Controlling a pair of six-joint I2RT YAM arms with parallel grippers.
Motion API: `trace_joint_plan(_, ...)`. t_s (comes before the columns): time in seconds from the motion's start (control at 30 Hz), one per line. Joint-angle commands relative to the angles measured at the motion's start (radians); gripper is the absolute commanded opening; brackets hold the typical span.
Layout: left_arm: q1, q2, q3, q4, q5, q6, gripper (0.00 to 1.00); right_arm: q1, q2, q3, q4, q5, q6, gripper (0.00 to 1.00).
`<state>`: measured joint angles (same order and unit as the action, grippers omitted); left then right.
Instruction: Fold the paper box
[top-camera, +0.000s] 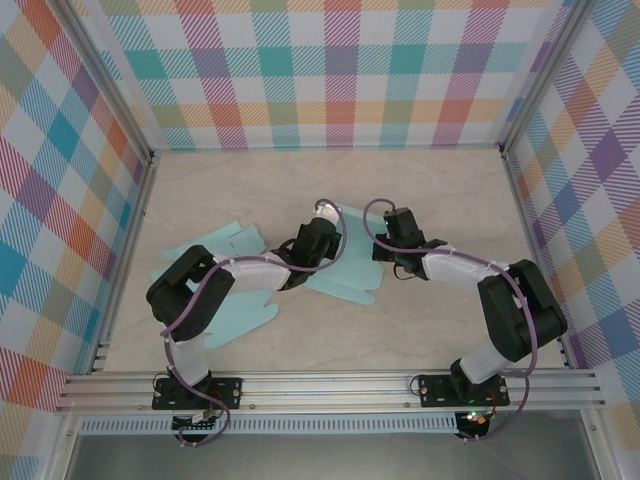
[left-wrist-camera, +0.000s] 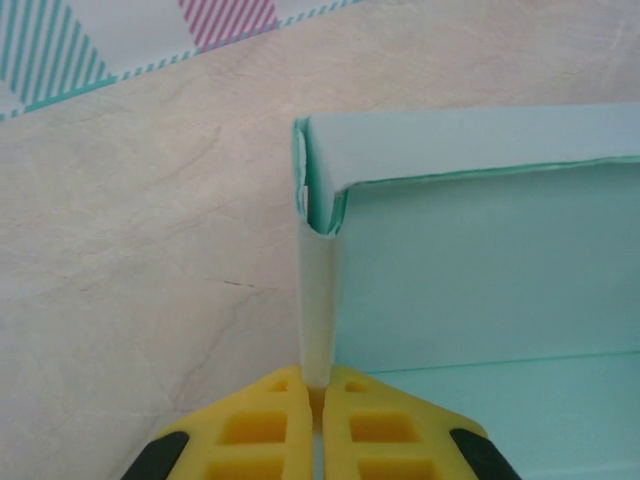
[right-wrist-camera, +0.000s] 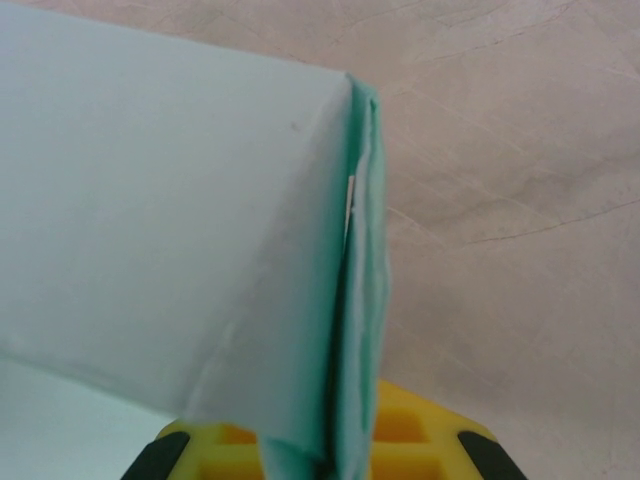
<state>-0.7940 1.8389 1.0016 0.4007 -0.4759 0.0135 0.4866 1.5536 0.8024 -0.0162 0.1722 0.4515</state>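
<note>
Paper box (top-camera: 345, 285) sits in the middle of the table (top-camera: 450, 190) in the overhead view. The left gripper (top-camera: 322, 232) and right gripper (top-camera: 385, 245) meet at it from either side, and flat teal sheets (top-camera: 215, 245) lie off to the left (same colour as the box). Left wrist view: the yellow fingers (left-wrist-camera: 260, 425) are pinched tight on an upright flap at the box corner. Right wrist view: its fingers (right-wrist-camera: 420, 430) are clamped on a folded wall edge.

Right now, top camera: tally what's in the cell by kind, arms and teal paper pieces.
Robot arms: 2 (left arm, right arm)
Teal paper pieces: 2 (flat sheet, part-folded paper box)
Total: 4
</note>
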Motion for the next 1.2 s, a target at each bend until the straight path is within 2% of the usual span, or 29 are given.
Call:
trace_joint_plan(0.0,-0.008,0.02,0.044,0.052,-0.124,-0.043,0.05,0.019,-0.053,-0.024,0.013,-0.054,0.036,0.0)
trace_joint_plan(0.37,-0.018,0.072,0.095,0.039,-0.378,-0.185,0.03,0.05,-0.042,-0.026,0.016,-0.086,0.18,0.0)
trace_joint_plan(0.57,-0.014,0.111,0.15,-0.008,-0.504,-0.199,0.04,0.077,-0.012,-0.003,0.001,-0.084,0.234,0.0)
trace_joint_plan(0.63,-0.003,0.115,0.153,-0.025,-0.525,-0.217,0.04,0.082,-0.009,-0.005,0.011,-0.086,0.249,0.0)
trace_joint_plan(0.77,0.041,0.096,0.153,-0.133,-0.535,-0.338,0.05,0.1,-0.003,0.0,0.015,-0.076,0.257,0.0)
trace_joint_plan(0.83,0.05,0.085,0.137,-0.109,-0.492,-0.327,0.05,0.104,0.01,0.011,0.011,-0.073,0.255,0.0)
trace_joint_plan(0.9,0.05,0.069,0.1,-0.039,-0.391,-0.279,0.07,0.103,0.026,0.024,0.004,-0.068,0.255,0.0)
trace_joint_plan(1.07,0.049,0.007,0.03,0.022,-0.14,-0.24,0.26,0.104,0.053,0.065,-0.035,-0.034,0.259,0.0)
trace_joint_plan(1.17,0.049,-0.048,-0.014,0.021,-0.04,-0.225,0.29,0.104,0.057,0.082,-0.054,-0.03,0.258,0.0)
